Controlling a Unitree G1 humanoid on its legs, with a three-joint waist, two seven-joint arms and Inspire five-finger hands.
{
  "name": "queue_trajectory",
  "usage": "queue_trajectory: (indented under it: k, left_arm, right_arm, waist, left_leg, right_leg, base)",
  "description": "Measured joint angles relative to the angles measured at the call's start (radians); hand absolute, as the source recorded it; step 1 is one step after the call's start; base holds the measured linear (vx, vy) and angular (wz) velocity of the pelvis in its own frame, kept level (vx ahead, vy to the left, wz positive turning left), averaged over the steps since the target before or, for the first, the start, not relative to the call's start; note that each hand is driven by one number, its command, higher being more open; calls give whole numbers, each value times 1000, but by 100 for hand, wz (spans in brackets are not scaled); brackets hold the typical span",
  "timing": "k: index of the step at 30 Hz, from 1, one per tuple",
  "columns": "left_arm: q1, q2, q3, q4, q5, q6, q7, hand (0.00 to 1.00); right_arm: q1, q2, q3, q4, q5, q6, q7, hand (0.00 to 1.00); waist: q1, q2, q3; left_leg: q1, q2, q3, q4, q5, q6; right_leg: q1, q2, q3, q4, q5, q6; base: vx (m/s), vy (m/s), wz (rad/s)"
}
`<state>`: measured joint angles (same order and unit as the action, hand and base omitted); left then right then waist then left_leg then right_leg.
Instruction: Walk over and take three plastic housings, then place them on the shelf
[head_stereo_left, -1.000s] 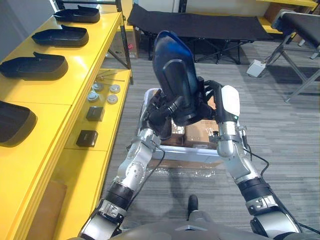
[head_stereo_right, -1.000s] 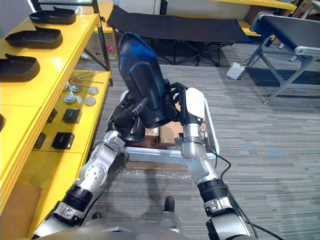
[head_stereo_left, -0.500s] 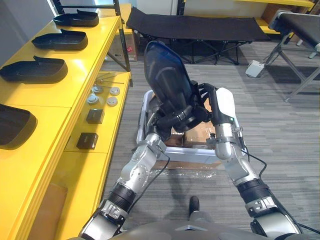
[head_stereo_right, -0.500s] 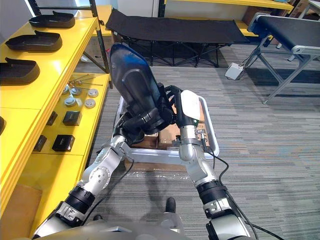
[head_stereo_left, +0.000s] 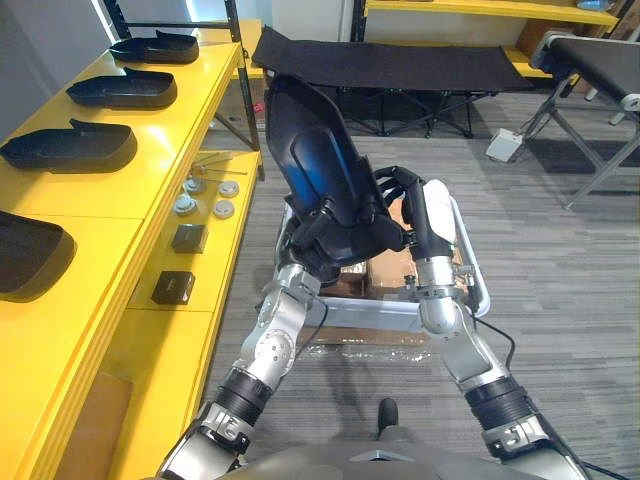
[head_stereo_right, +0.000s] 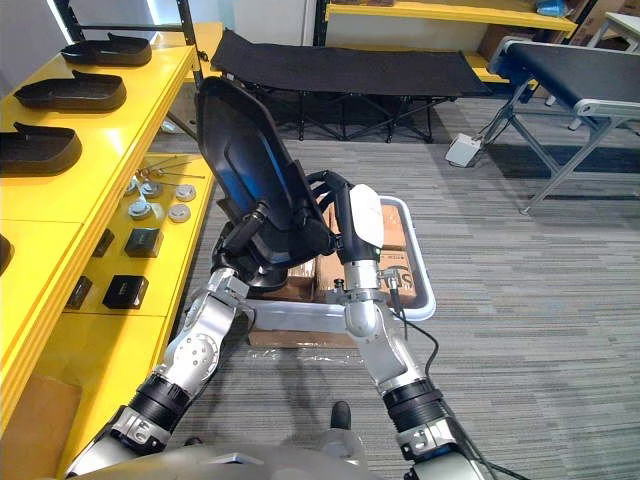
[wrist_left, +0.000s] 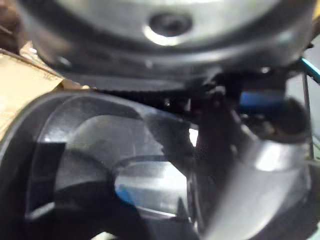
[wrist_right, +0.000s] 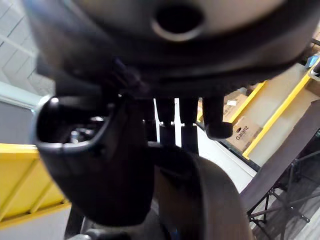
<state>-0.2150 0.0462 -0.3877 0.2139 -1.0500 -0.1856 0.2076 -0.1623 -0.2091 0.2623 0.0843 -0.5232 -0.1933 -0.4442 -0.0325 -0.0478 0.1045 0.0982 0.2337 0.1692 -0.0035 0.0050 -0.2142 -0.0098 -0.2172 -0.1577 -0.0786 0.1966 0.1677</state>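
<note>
Now plastic housing (head_stereo_left: 318, 165), gripped by left hand (head_stereo_left: 316, 243) and right hand (head_stereo_left: 418, 205), has swung left toward yellow shelf (head_stereo_left: 130, 200); placement looks next.

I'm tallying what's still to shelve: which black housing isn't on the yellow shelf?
The housing gripped between the left hand and right hand, held nearly upright in the air. The other housings lie flat along the yellow shelf.

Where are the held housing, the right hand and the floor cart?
held housing (head_stereo_left: 322, 170): left eye view, on its broad dark face.
right hand (head_stereo_left: 437, 212): left eye view, on its white cover.
cart (head_stereo_right: 428, 288): right eye view, on its white rim.
</note>
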Motion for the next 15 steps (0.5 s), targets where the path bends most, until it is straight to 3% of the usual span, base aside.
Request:
queue_trajectory:
  k: [5, 6, 12, 15]
  left_arm:
    - [25, -5, -9, 0, -120, -11, -56, 0]
    - [30, -8, -12, 1, -159, -11, -79, 0]
    - [30, -31, 5, -2, -145, -58, -109, 0]
    - [30, -50, 25, -20, 5, -82, -75, 0]
  right_arm:
    - [12, 21, 3, -3, 0, -23, -1, 0]
    - [16, 25, 4, -3, 0, -38, -5, 100]
    - [60, 28, 36, -9, 12, -60, -24, 100]
    - [102, 46, 62, -12, 133, -47, -36, 100]
  waist:
    - [-2, -11, -7]
    - [-2, -11, -7]
    - [-1, -11, -11]
    - [1, -7, -14]
  left_leg:
    - [1, 0, 1, 0, -1, 0]
    - [1, 0, 1, -1, -1, 0]
    - [7, 0, 7, -2, -1, -1]
    - [8, 0, 7, -3, -1, -1]
  right_leg:
    - [1, 0, 0, 0, 0, 0]
    - [1, 0, 0, 0, 0, 0]
    - [2, 0, 0, 0, -1, 0]
    - [2, 0, 0, 0, -2, -2]
  base:
    - [0, 0, 0]
    - [0, 0, 0]
    - [0, 0, -1]
    - [0, 0, 0]
